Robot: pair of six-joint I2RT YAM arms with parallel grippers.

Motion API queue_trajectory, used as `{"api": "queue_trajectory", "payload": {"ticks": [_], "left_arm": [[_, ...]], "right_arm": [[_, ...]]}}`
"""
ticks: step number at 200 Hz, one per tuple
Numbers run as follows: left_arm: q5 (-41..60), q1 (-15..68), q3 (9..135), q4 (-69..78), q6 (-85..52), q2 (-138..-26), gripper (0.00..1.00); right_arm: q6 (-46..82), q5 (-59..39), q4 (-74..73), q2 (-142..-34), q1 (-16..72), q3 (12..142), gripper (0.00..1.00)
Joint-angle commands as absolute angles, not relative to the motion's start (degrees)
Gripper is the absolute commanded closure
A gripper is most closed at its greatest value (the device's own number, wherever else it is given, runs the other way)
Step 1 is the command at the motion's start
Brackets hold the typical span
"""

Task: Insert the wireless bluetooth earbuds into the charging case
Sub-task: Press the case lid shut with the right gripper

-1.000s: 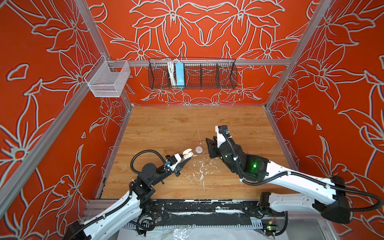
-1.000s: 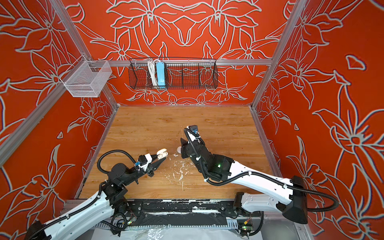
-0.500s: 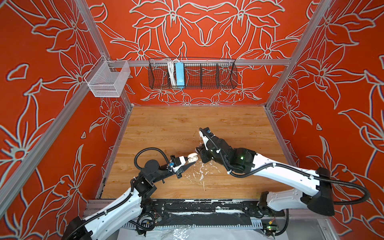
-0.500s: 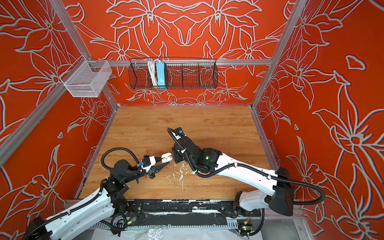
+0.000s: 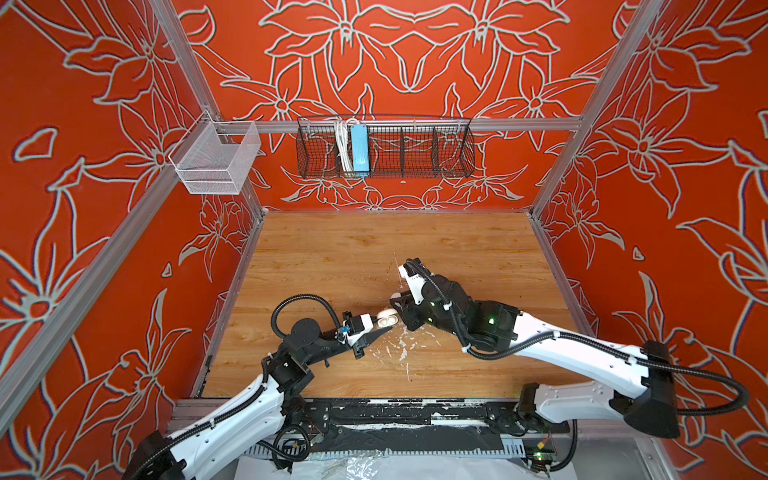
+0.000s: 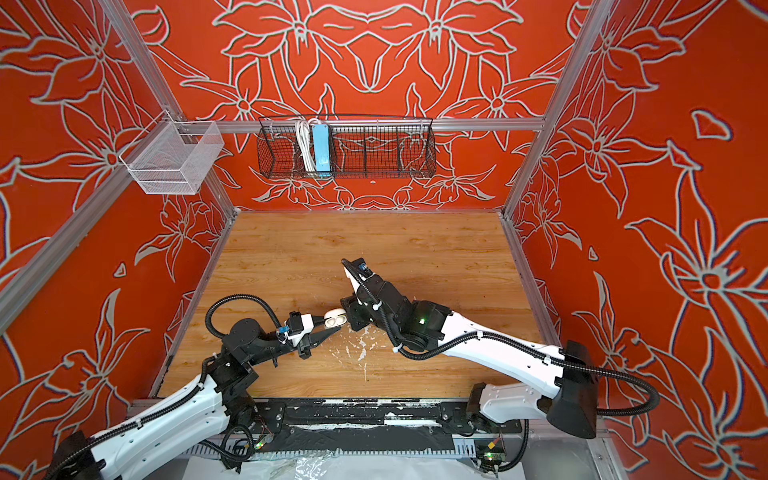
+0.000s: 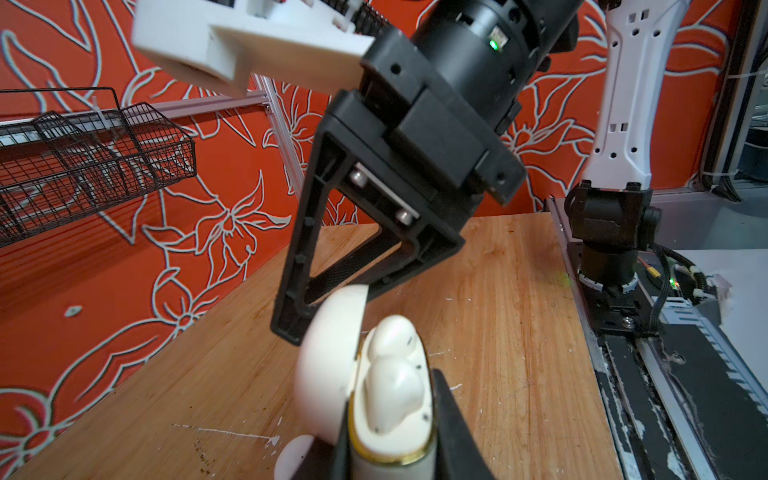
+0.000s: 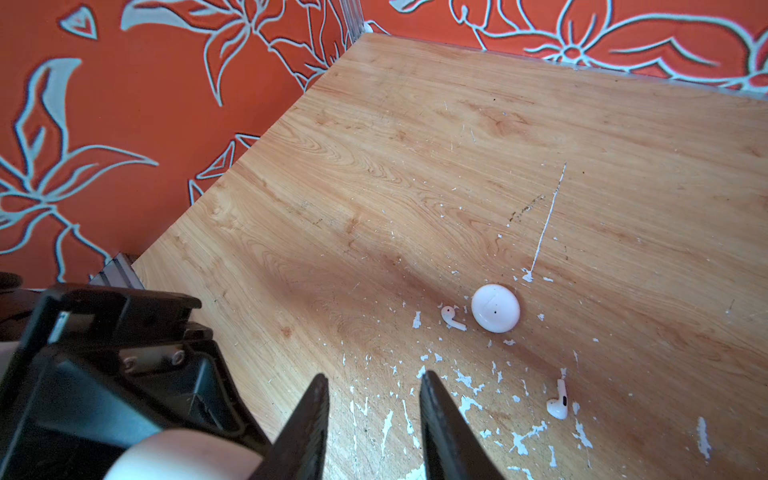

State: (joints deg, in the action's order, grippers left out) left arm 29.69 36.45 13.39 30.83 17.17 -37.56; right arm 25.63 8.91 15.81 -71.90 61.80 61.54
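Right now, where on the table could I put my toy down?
The bare table along the back wall is free. The middle is crowded: left tool holding the open case, right tool, round case, loose earbuds.

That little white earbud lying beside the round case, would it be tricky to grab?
Probably. The earbud looks glossy and rounded, so it may slip. Tiny beside the round case, it is likely light and easily flicked away.
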Motion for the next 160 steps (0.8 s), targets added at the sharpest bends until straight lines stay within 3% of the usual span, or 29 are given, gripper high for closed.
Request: {"api": "queue_trajectory", "payload": {"ticks": [1, 160], "left_arm": [[30.58, 36.91, 15.08, 31.28, 18.28, -37.49, 1.0], [27.06, 36.91, 14.85, 30.8, 17.78, -37.53, 1.0]], "right_arm": [[24.96, 6.28, 12.27, -71.02, 61.79, 60.23, 0.62], [22.9, -1.52, 4.59, -65.39, 61.96, 53.04, 0.63]]}}
